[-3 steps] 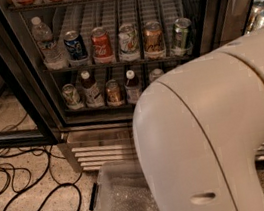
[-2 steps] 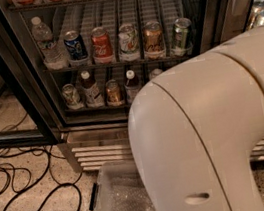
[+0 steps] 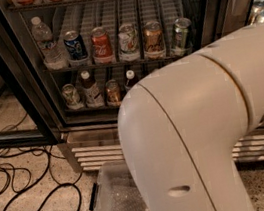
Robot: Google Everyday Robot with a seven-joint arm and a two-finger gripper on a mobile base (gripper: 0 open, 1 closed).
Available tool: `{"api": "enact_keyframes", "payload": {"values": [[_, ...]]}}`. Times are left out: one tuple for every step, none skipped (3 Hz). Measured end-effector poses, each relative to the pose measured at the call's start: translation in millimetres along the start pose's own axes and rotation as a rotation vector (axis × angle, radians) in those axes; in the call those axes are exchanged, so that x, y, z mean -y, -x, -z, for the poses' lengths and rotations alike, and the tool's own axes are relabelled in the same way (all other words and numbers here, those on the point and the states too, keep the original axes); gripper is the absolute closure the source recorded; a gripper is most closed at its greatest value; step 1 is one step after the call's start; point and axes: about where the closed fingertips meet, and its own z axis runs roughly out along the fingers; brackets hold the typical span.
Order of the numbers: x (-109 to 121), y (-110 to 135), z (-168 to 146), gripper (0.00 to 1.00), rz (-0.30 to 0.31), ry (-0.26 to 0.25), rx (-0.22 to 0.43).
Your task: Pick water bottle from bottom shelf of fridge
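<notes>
Speckled stone flooring strewn with looping black cables (image 3: 16,196) runs up to a tall stainless-steel fridge (image 3: 33,79) with dark-framed glass doors, and a clear plastic tub (image 3: 115,209) lies before its louvred base. Much of the right half of the view is filled by the bulky cream-coloured robot arm (image 3: 202,130), which rises in front of the racks. The claw is out of sight, somewhere beyond that casing, so I cannot tell whether it is released or clenched. On the visible left part of the silvery wire bottom shelf (image 3: 92,108) stand two drink cans (image 3: 71,95) and two white-capped bottles with dark contents (image 3: 88,89). The small clear ribbed water bottle does not show there; I judge it stands further right, hidden behind the arm. A larger clear bottle (image 3: 44,41) on the rack above is not the target. The step in hand looks like the approach. Next, the claw must reach low into the right lane, come level with the bottle and close round its body without knocking its neighbours.
</notes>
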Motion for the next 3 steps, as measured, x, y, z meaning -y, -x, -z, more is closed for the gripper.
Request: {"api": "enact_keyframes", "payload": {"values": [[-0.5, 1.0, -11.6, 0.30, 0.001, -0.004, -0.006], [-0.1, 6.4, -21.9, 0.30, 0.003, -0.008, 0.000], [0.7, 10.9, -30.3, 0.30, 0.006, -0.012, 0.007]]}}
